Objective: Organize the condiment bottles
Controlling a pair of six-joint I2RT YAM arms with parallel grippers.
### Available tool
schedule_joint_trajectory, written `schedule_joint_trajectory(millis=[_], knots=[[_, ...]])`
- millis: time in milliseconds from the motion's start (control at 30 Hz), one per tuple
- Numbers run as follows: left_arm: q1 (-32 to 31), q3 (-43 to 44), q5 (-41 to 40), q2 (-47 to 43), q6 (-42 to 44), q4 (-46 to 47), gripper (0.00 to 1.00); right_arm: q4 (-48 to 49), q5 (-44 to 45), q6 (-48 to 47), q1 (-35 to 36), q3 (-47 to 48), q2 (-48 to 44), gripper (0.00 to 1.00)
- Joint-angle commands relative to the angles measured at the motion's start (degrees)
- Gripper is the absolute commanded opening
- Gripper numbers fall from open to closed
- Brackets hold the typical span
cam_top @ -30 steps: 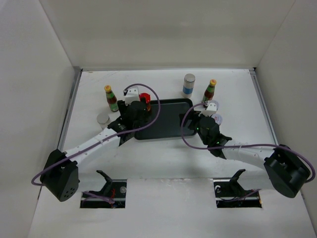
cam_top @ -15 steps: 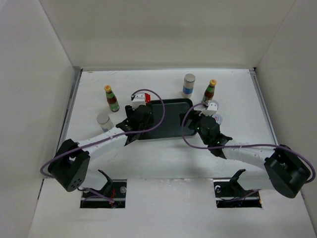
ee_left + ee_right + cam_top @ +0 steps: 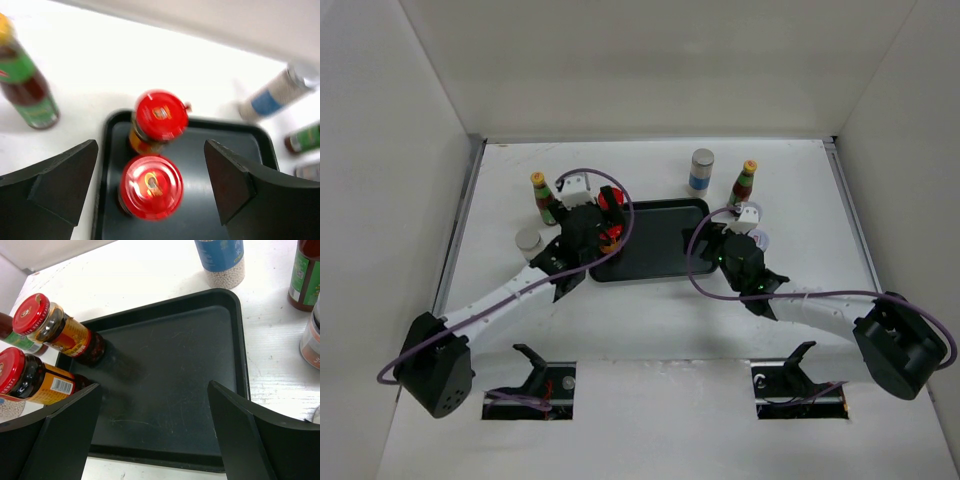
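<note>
Left gripper (image 3: 150,172): jaws released and empty, poised over two red-lidded jars (image 3: 151,186). The jars stand upright side by side at the left end of the tray (image 3: 175,370), which I judge to be grouping by kind. Right gripper (image 3: 152,390): jaws spread, holding nothing, above bare tray. A sauce bottle (image 3: 27,85), a white cylinder (image 3: 701,170) and a pale-lidded jar (image 3: 527,240) stand outside the tray on the table (image 3: 650,310), not yet sorted.

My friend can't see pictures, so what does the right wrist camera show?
Two red-lidded jars stand at the left end of a black tray. Beyond the tray are a blue-labelled white cylinder and a green-labelled dark bottle. The right tool, open, frames the bottom corners.
</note>
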Motion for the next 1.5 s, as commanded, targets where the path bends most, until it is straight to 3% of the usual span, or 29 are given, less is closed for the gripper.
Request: schedule_joint_trajectory(millis=[0,167,267,367,900,1200,1467], knots=[[3.9,3.5,-3.6,-0.2,1.7,3.4,0.88,2.6,-0.8,1.0,-0.4,0.9,-1.1,0.93],[13.2,9.7,-3.2,4.5,1.3,0.3,0.87,2.8,-0.3,0.6,-0.1,1.1,-0.7,0.93],[16.9,13.6,-3.8,7.9,3.0,-1.9,0.80,2.2,-0.2,0.4,-0.1,1.4,-1.0,0.93],[19.2,16.2,-3.9,11.0,5.7,-2.4,0.74,2.7,-0.3,0.6,-0.1,1.1,-0.7,0.93],[26.1,24.3,3.6,22.2,5.8,-5.4,0.70,2.1,-0.4,-0.1,0.4,2.2,0.1,0.94],[26.6,24.1,3.5,23.5,6.0,-5.3,0.52,1.9,-0.8,0.1,0.4,2.1,0.2,0.94],[26.7,23.2,3.7,23.8,5.4,-5.4,0.22,1.9,-0.3,-0.2,0.4,1.7,-0.5,0.94]])
